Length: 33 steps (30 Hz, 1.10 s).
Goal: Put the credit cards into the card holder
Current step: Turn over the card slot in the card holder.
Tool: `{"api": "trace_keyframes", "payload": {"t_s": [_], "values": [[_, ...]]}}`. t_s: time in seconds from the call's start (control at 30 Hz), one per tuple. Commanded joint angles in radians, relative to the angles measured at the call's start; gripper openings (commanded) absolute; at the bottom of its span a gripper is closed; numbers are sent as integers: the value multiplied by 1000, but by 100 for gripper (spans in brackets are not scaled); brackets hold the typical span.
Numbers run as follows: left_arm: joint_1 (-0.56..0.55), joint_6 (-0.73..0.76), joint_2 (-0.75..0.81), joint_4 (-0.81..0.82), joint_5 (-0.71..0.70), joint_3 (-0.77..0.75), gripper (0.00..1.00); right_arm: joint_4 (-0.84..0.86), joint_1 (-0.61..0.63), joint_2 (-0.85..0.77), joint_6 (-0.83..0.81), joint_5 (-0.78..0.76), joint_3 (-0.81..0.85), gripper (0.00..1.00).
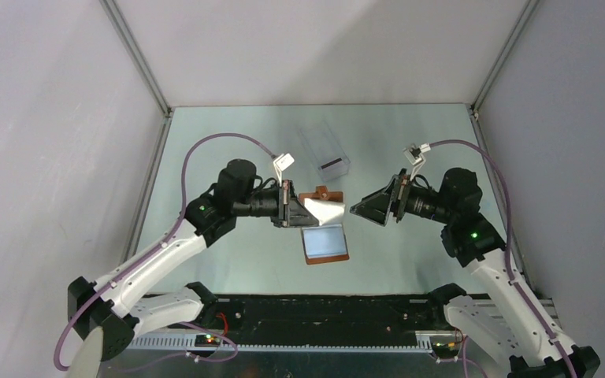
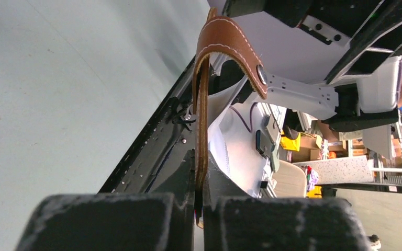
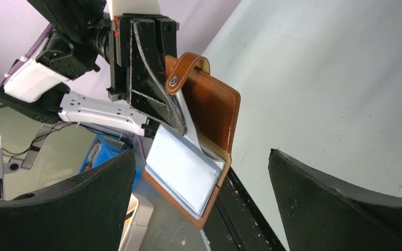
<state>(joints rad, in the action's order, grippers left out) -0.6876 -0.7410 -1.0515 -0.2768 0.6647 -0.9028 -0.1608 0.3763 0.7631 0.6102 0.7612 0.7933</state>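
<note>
The table (image 1: 378,134) is viewed from above and behind by the top external camera, with the arm bases (image 1: 94,315) kept along the bottom of the frame. The card holder (image 2: 225,42) is seen edge-on and very near from the left wrist. From the right wrist it is seen face-on and slightly farther off. It is shared by all three views, near mid-frame.

Left gripper (image 2: 199,219) pinched tight on the card holder (image 2: 202,130), seen edge-on, brown leather rising from between the pads. Snap tab (image 2: 230,42) curls over to the right at the top, metal stud (image 2: 261,75) showing. Pale tabletop (image 2: 57,104) fills the left.
</note>
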Motion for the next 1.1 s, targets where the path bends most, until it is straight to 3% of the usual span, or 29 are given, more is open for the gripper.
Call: {"api": "trace_keyframes", "payload": {"t_s": [0.0,0.27,0.33,0.4,0.47,0.5,0.57,0.6,0.63,0.7,0.77,0.9,1.07], "values": [[3,-32,16,65,90,-63,0,74,15,12,20,88,-9,99],[3,-57,21,114,190,-75,0,266,146,131,57,82,-14,97],[2,-72,25,130,188,-67,0,313,173,160,70,88,-13,92],[3,-99,32,163,181,-47,0,356,188,183,91,100,-13,84],[3,-130,37,204,176,-27,1,403,195,202,116,122,-13,68],[3,-139,39,221,167,-21,2,429,196,207,132,135,-13,51],[3,-155,43,233,155,-7,9,439,194,219,146,139,-12,28],[3,-160,44,235,148,0,21,437,191,222,148,139,-8,22],[2,-162,46,235,144,3,37,428,185,222,148,137,-7,9],[2,-167,53,235,134,17,59,409,171,212,151,119,-4,0],[3,-177,60,236,119,35,73,381,154,186,151,79,-3,0],[-2,-218,69,286,103,95,81,328,144,118,135,-40,-4,0],[-30,-238,40,364,111,116,80,322,146,82,169,-112,-4,0]]}}
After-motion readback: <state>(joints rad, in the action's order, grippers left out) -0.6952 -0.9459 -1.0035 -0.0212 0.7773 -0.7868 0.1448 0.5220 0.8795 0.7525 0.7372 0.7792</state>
